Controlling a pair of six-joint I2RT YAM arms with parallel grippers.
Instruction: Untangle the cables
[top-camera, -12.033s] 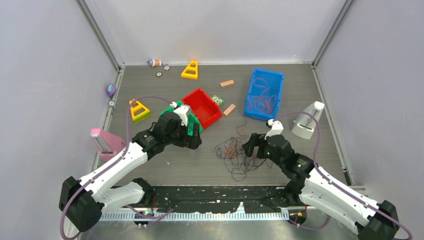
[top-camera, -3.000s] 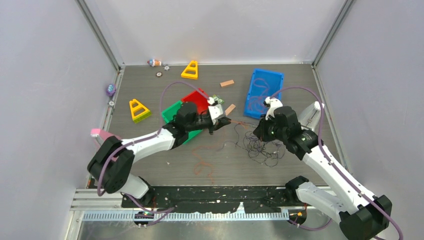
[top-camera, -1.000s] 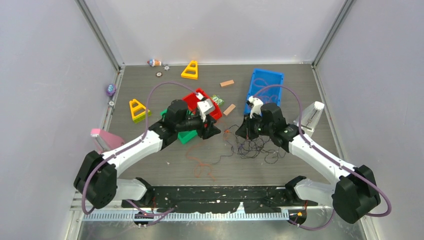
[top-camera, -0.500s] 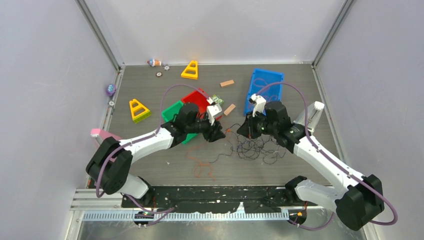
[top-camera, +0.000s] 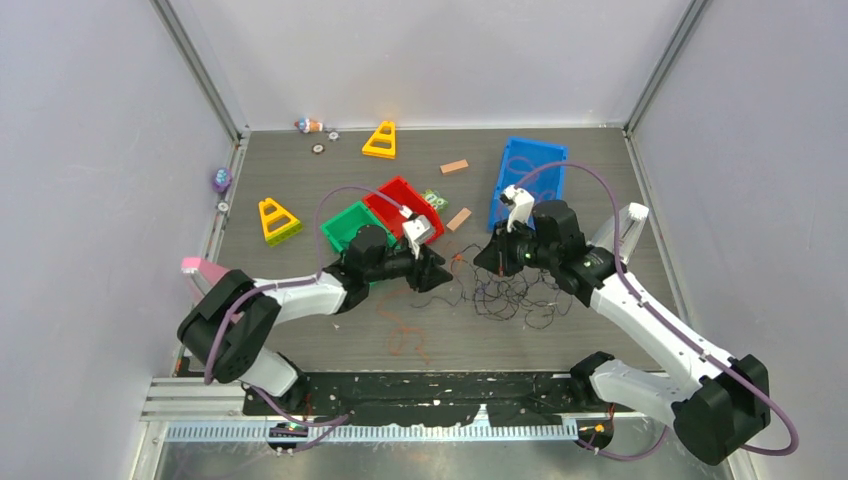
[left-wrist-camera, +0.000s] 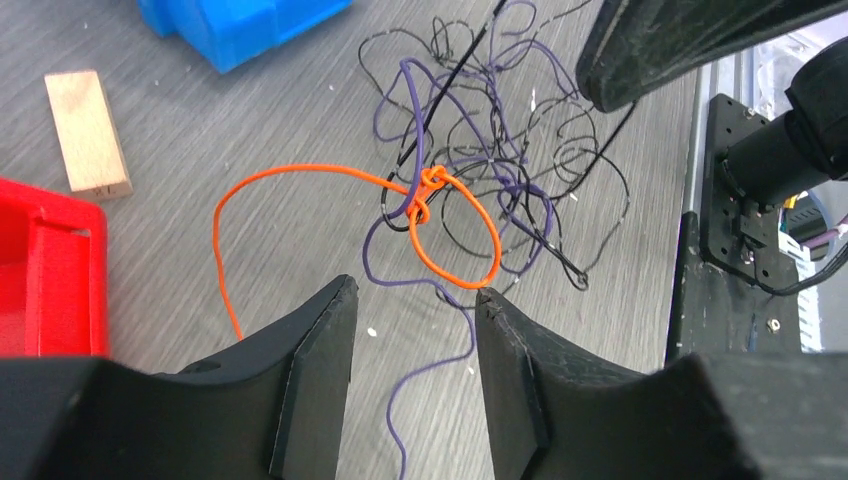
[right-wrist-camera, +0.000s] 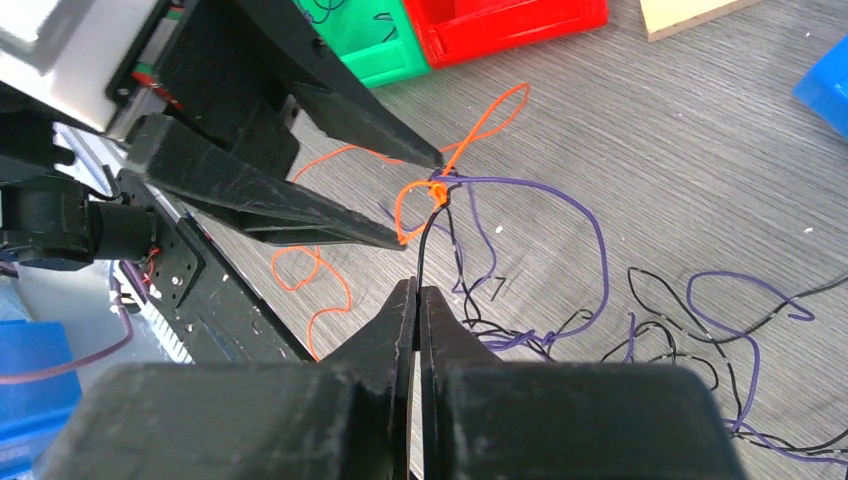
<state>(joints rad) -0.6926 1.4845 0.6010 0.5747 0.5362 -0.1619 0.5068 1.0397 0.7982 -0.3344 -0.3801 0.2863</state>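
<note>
The cables (top-camera: 515, 295) lie as a dark purple and black tangle mid-table, with an orange one (top-camera: 405, 335) trailing toward the near edge. An orange loop is knotted (left-wrist-camera: 432, 180) to the purple and black strands. My left gripper (left-wrist-camera: 415, 290) hovers open just short of that knot, and a purple strand (left-wrist-camera: 400, 400) runs loose between its fingers. My right gripper (right-wrist-camera: 415, 288) is shut on a thin black cable (right-wrist-camera: 425, 235) that rises taut to the knot (right-wrist-camera: 437, 190). In the top view the left gripper (top-camera: 440, 277) and the right gripper (top-camera: 483, 262) face each other closely.
Behind the left arm sit a green bin (top-camera: 338, 228) and a red bin (top-camera: 385, 192). A blue bin (top-camera: 560, 165) at back right holds more orange cable. Wooden blocks (top-camera: 459, 219) and yellow triangles (top-camera: 279, 220) are scattered about, with a white stand (top-camera: 625, 230) at right.
My left gripper has dropped lower and nearer the knot, its jaws somewhat narrower, uncovering the green bin. The right gripper has risen and moved across, and is now shut on the black cable.
</note>
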